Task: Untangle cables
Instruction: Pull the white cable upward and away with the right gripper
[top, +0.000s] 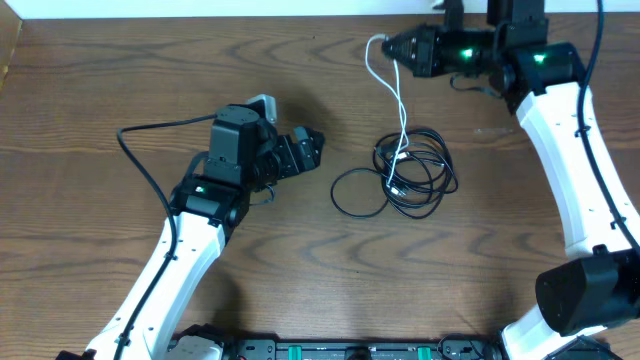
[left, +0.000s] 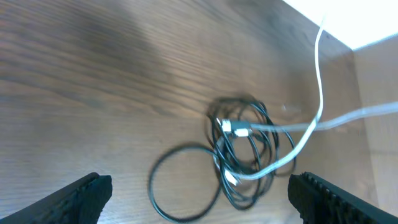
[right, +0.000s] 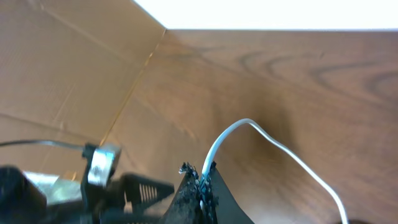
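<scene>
The black cables lie coiled in a tangle on the table, with one loop spread out to the left. The white cable rises from the tangle to my right gripper, which is shut on its upper end at the back of the table. In the right wrist view the closed fingertips pinch the white cable. My left gripper hovers open to the left of the tangle and holds nothing. In its wrist view the black cables and the white cable lie ahead of the left gripper.
The wooden table has a white wall along its far side. The left arm's own thick black wire loops over the table at the left. The right arm stretches along the right side.
</scene>
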